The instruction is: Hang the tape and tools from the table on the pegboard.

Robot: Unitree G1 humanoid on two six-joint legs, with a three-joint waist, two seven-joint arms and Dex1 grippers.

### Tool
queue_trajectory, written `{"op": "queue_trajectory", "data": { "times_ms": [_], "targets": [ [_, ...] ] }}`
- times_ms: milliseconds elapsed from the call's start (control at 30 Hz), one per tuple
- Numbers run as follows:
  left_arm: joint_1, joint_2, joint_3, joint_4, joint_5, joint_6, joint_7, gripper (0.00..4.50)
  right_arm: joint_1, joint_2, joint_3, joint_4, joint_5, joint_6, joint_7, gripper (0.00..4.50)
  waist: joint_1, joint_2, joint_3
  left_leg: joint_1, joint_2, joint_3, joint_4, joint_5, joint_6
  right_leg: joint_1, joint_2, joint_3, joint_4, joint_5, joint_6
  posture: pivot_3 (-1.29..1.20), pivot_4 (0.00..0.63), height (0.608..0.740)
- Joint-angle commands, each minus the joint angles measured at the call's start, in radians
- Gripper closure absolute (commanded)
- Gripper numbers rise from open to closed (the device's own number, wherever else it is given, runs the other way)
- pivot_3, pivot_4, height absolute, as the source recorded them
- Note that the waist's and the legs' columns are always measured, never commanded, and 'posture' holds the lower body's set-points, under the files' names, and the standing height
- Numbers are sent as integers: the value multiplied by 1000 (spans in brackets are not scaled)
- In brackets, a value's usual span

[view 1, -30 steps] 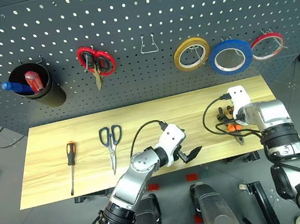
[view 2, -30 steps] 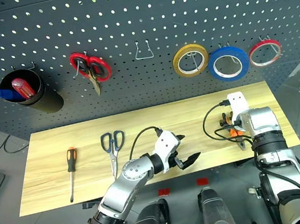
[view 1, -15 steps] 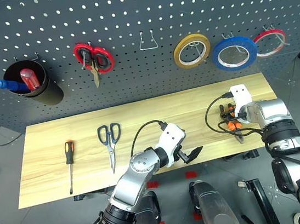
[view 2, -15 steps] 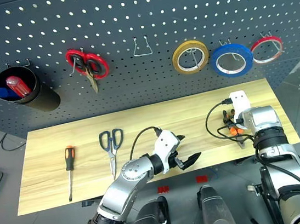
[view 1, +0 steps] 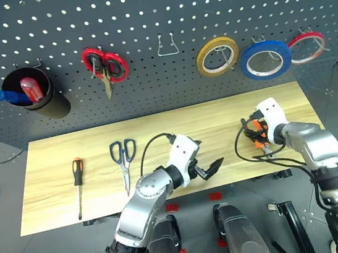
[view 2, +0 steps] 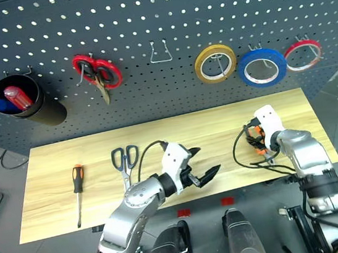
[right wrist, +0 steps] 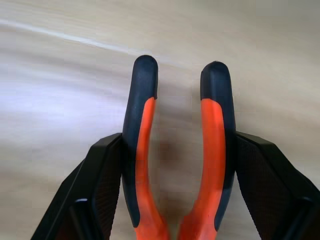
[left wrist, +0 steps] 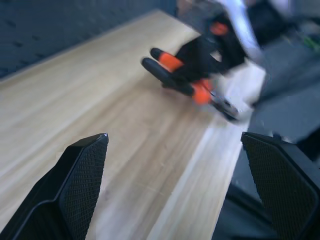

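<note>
My right gripper is shut on the orange-handled pliers, one finger pressing each handle, just above the right end of the table. From the head, the pliers show under that gripper. My left gripper hovers open near the table's front edge, pointing right at the pliers. The dark-handled scissors and the screwdriver lie on the left half of the table. The blue tape hangs on the pegboard.
On the pegboard hang red-handled scissors, a yellow roll, a thin red roll and a bare wire hook. A black cup at the left holds two handles. Black cables loop beside each wrist.
My right gripper has closed on the pliers, turned and drawn them up and leftward off the table. The left gripper has risen a little, still open.
</note>
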Motion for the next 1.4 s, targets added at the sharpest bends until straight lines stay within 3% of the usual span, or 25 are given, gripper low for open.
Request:
{"op": "queue_trajectory", "data": {
  "times_ms": [33,200,400,667,967,1200,1400],
  "targets": [
    [19,-42,28,-144,-48,71,69,0,38,49,-24,-241,54,-79,-7,1474,1,0,-2,0,0,0,0,1,-1,0,0,0,0,1,2,-185,293,740],
    [11,-58,57,-232,-50,121,150,0,11,207,15,-313,51,-264,-81,1474,8,0,-33,0,-1,-1,0,2,-4,-1,1,0,0,2,3,-161,219,740],
    [35,-47,125,-387,-51,205,246,0,-124,337,46,-187,2,-439,-162,1474,24,-4,-76,-5,-1,1,0,3,-5,-7,2,1,0,3,3,-108,179,740],
    [33,-27,168,-599,-19,330,378,0,-287,419,18,-22,-10,-639,-219,1474,53,-6,-103,-5,-1,1,0,3,-5,-7,2,1,0,3,2,-36,157,740],
    [-57,5,200,-531,115,263,503,0,-478,461,-16,210,-50,-845,-317,1474,77,-6,-124,-5,-1,2,0,4,-5,-7,4,1,1,3,1,-13,151,740],
    [-111,26,210,-408,176,152,513,0,-539,469,-23,384,-83,-951,-382,1474,78,-7,-137,-4,-1,2,1,4,-6,-7,4,1,2,4,1,-29,153,740],
    [-133,11,196,-350,191,99,507,0,-558,475,-23,413,-80,-985,-408,1474,77,-6,-141,-4,-1,3,0,4,-6,-7,4,1,1,4,1,-42,161,740]
  ]
}}
